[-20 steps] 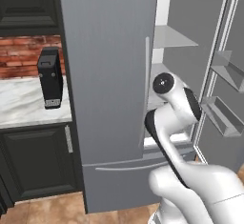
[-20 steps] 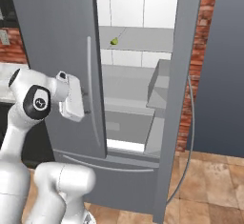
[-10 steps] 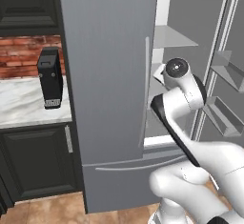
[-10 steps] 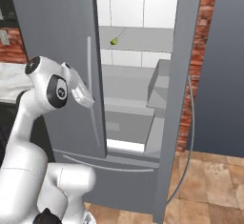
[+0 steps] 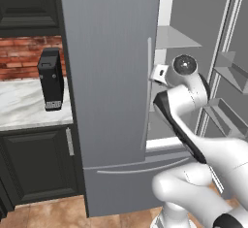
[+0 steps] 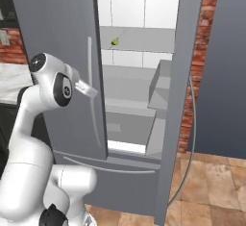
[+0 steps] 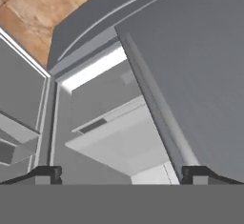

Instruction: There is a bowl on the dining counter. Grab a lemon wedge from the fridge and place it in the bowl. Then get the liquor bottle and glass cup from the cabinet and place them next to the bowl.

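The grey steel fridge (image 5: 111,76) has its left door shut and its right door (image 6: 185,76) swung open. The small yellow-green lemon wedge (image 6: 115,42) lies on an upper white shelf inside. My gripper (image 6: 89,91) hangs at mid height just in front of the shut left door's edge, beside its long handle (image 6: 91,90), well below and left of the wedge. In the left base view the gripper (image 5: 159,73) sits at the door's edge. In the hand view the gripper (image 7: 121,174) is open with nothing between its fingertips (image 7: 47,173), looking at the lower shelves and the door edge.
A black appliance (image 5: 51,79) stands on the marble worktop (image 5: 24,105) left of the fridge, over low black cabinets (image 5: 38,164). The open door's bins (image 5: 227,67) jut out at the right. A brick wall (image 6: 199,52) lies behind, with tiled floor (image 6: 211,186) below.
The arm has straightened upward, and the hand has risen and swung toward the fridge opening. The jaws stay open. The fridge and wedge have not moved.
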Controlling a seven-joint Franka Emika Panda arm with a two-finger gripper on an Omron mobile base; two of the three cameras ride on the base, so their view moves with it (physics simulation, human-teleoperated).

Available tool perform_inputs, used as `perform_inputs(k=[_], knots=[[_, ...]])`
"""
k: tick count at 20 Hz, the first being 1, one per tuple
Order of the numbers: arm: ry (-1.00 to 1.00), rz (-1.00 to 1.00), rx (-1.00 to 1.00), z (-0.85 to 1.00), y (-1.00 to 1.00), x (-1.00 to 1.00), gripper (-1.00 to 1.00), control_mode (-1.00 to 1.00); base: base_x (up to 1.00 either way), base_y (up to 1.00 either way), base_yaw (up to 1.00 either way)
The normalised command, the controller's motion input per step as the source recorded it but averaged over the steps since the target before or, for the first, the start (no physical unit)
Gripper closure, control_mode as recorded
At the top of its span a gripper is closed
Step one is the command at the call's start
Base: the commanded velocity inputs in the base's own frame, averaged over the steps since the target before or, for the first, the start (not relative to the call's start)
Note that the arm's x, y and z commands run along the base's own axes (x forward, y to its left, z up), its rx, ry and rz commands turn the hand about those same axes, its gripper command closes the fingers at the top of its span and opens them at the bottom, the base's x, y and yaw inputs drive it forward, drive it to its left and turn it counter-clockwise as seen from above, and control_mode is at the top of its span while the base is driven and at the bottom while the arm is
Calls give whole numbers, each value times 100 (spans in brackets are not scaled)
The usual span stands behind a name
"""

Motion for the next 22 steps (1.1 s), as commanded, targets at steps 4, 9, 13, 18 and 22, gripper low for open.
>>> perform_inputs(k=[4, 9, 13, 18, 22], knots=[[0, 40, 0, 0, 8, 50, -100, -100, 0, 0, 0], [0, 28, -3, 0, 30, 46, -100, -100, 0, 0, 0], [0, 20, -6, -2, 43, 32, -100, -100, 0, 0, 0], [0, 6, -7, -7, 32, 46, -100, -100, 0, 0, 0], [-3, 0, -6, -7, 3, 34, -100, -100, 0, 0, 0]])
